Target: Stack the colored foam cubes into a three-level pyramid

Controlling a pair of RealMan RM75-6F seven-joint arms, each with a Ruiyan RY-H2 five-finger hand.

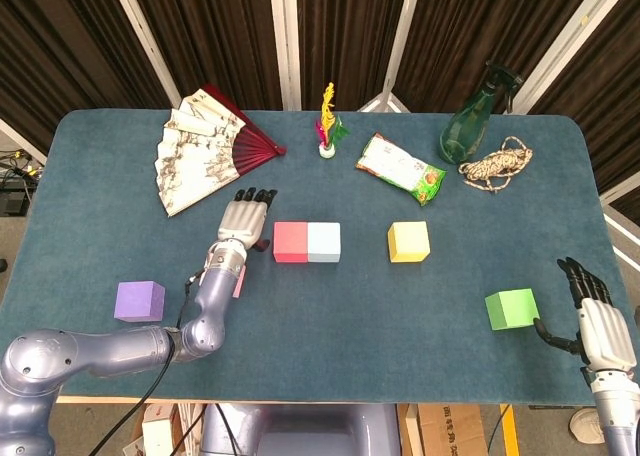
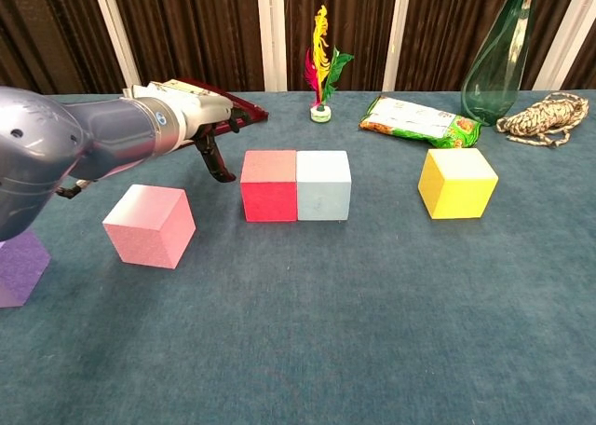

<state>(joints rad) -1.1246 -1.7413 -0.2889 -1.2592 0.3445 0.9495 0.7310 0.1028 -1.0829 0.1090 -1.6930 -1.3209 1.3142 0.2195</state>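
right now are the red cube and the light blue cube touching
Touching. In the chest view the red cube and light blue cube sit flush, no gap showing.

Even, diffuse overhead illumination; both views are bright and evenly exposed, without glare. Head view: the table (image 1: 330, 306) is uniformly lit, and cubes cast only faint, short shadows; focus is sharp across the frame, with mild curvature at the table's far corners. Chest view: soft highlights lighten the top faces of the pink cube (image 2: 149, 225) and yellow cube (image 2: 457, 183); the left arm (image 2: 65, 155) at the left edge appears large and slightly soft. The curtains behind remain dark.
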